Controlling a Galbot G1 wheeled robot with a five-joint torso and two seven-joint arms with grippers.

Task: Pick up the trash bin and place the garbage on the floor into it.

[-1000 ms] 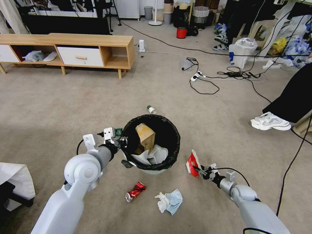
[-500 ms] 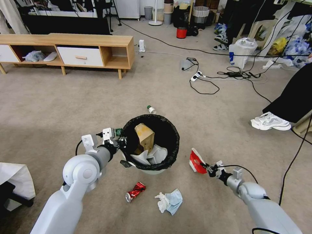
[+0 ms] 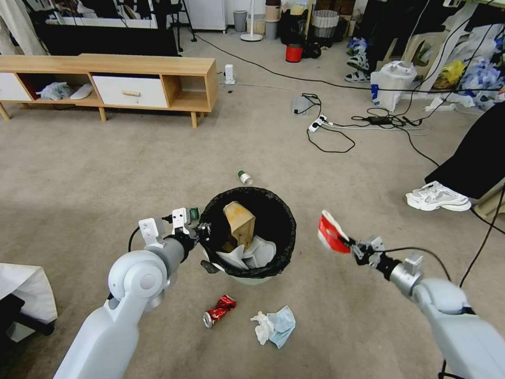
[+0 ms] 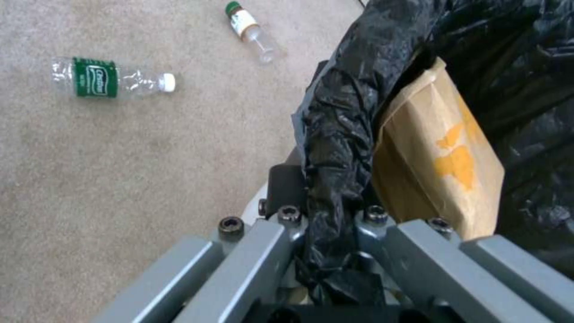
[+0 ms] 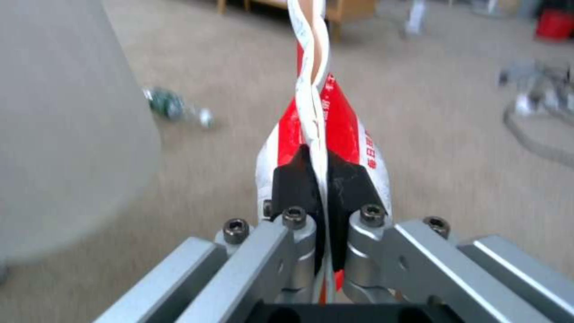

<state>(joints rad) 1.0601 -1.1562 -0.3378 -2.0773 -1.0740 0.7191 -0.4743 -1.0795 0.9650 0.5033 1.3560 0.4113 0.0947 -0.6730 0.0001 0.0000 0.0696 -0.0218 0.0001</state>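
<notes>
A: How far along?

B: Left gripper (image 3: 202, 232) is clamped on the bin (image 3: 247, 234) rim; cardboard (image 3: 239, 223) is already inside. Right gripper (image 3: 351, 246) pinches the carton (image 3: 331, 234), level with the bin's right side.

A: What's left?

B: Can (image 3: 219, 310), tissue with mask (image 3: 273, 326) and bottles (image 4: 110, 80) lie on the carpet (image 3: 131, 168) below the grippers.

I am looking at a lived-in room used as a test space. A low wooden TV cabinet (image 3: 113, 84) stands on beige carpet (image 3: 105, 168), while power strips and black cables (image 3: 336, 126) and stuffed bags (image 3: 392, 84) crowd the far side.
</notes>
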